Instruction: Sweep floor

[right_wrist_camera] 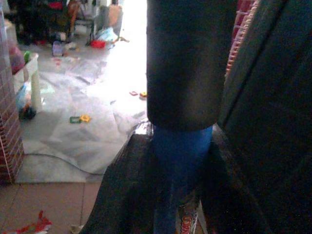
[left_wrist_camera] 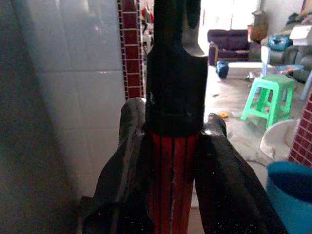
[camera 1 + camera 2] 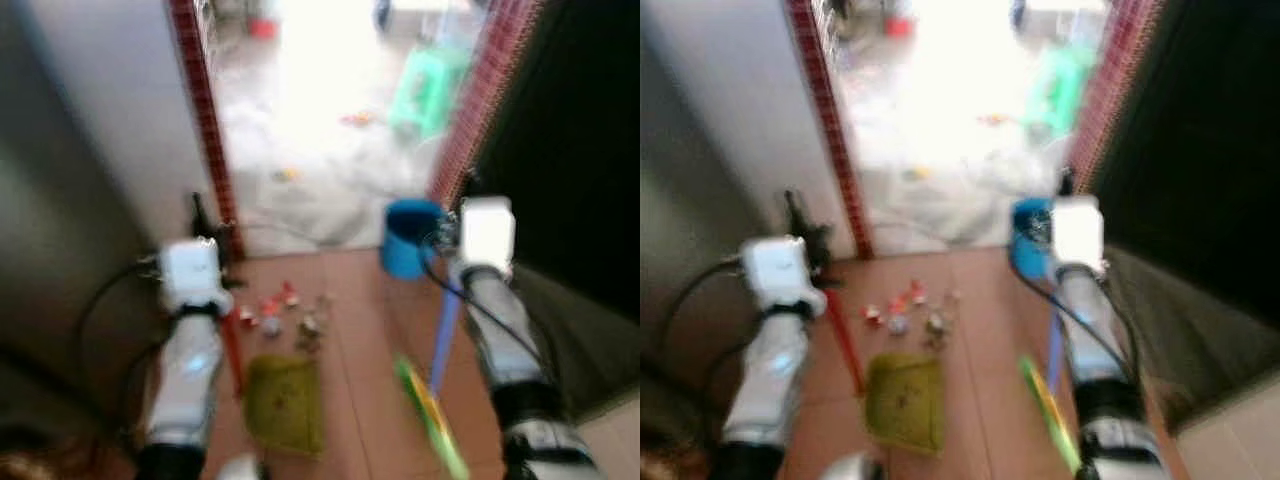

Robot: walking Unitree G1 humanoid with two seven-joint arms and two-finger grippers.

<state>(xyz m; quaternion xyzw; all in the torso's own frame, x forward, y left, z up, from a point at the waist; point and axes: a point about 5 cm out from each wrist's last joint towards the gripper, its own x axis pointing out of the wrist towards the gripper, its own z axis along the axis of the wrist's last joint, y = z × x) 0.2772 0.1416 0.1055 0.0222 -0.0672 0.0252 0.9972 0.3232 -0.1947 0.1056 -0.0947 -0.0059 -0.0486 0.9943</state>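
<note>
While the left gripper (image 2: 170, 161) clamps the red dustpan handle (image 3: 232, 355) and the right gripper (image 1: 180, 165) the blue broom handle (image 3: 444, 335), the litter pile (image 3: 285, 312) lies just beyond the green dustpan (image 3: 286, 402), between both arms, nearer the left.

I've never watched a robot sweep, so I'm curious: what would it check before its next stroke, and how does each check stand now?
1. Left hand grips red ribbed handle: ok.
2. Right hand grips blue pole: ok.
3. Olive-green dustpan sits on terracotta tile floor, near the litter: ok.
4. Small red-and-white litter scraps are in one cluster: ok.
5. Blue plastic bucket stands apart from litter: ok.
6. Broom head position: cannot tell, blurred.
</note>
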